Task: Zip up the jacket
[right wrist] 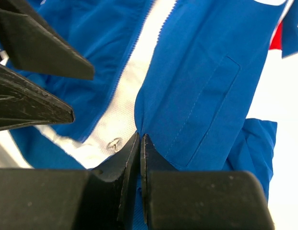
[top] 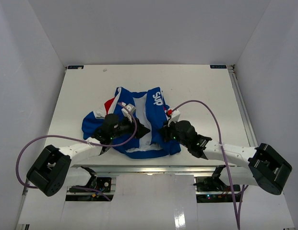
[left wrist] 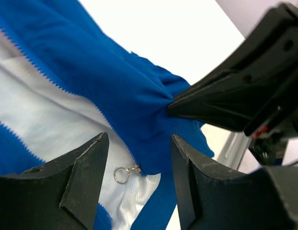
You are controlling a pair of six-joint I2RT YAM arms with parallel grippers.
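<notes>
- Top view: the jacket (top: 153, 115) lies open-fronted in the middle of the table (top: 211, 96). Its hem is toward my bases and its zipper line runs away from me toward the collar. Both claws meet at the hem, my left claw (top: 143, 128) just left of the opening and my right claw (top: 163, 132) just right of it.
- Left wrist: my left claw (left wrist: 139, 139) stands apart, holding nothing. The zipper pull (left wrist: 125, 173) lies on the white lining (left wrist: 53, 115) between its fingertips, so this arm is nearer it.
- Right wrist: my right claw (right wrist: 139, 140) is pressed together, clamped on the jacket's blue front edge near the hem. The zipper pull (right wrist: 114, 143) lies just beside it.
</notes>
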